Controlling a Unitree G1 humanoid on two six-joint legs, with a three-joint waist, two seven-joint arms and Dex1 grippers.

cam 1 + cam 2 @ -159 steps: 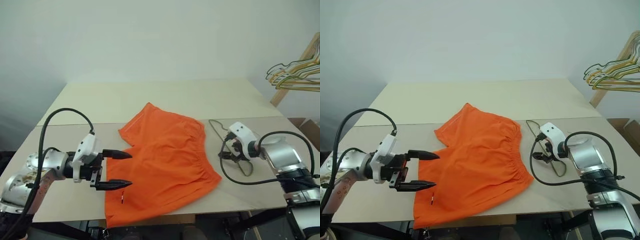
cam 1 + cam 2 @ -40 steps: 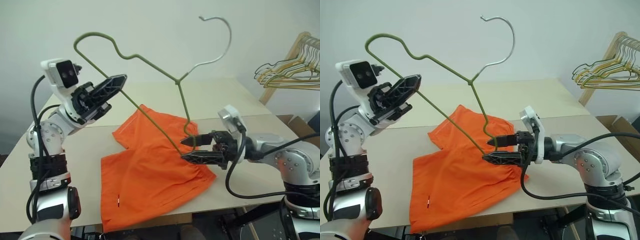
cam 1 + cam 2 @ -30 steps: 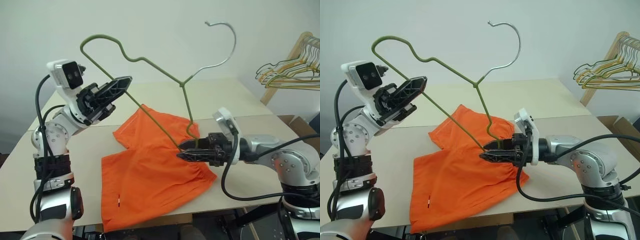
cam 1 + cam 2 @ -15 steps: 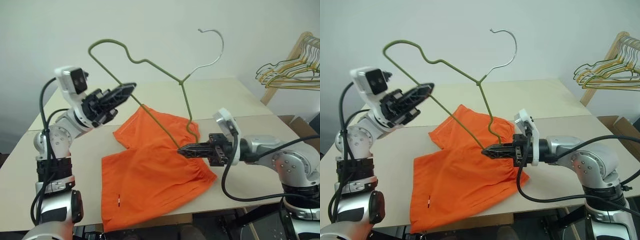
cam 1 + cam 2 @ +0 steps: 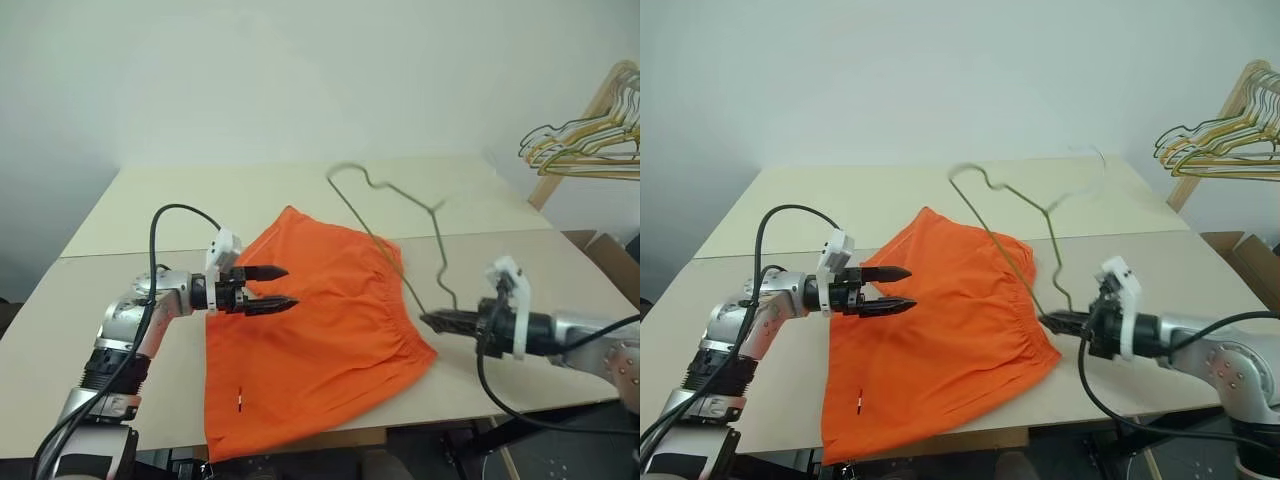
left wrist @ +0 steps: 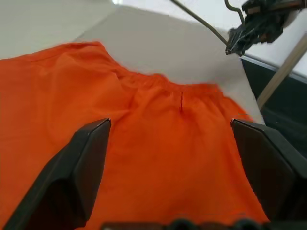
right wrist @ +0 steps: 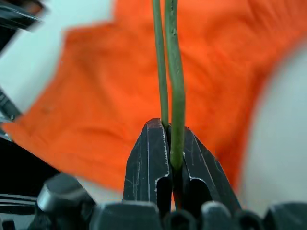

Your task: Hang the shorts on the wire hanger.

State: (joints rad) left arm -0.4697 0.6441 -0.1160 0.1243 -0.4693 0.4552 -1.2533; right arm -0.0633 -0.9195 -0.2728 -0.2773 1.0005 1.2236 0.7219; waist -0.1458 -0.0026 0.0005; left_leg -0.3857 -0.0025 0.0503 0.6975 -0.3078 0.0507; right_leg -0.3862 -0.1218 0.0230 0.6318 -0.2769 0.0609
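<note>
Orange shorts [image 5: 320, 330]: lay under left gripper [image 5: 278, 287], fingers spread, reaching level.
Right gripper [image 5: 1050, 321]: clamped on hanger [image 5: 1015, 215].

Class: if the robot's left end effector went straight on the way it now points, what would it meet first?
Most likely the shorts. The open left end effector points across them, tilted slightly down, so it should meet the orange fabric, though depth is unclear.

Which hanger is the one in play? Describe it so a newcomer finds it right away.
Start at the beige table, with the orange shorts spread on it. By their waistband edge the right gripper pinches a thin olive-green wire hanger tilted over the shorts. It is single and dark, unlike the pale bunch of hangers on the wooden rack.
</note>
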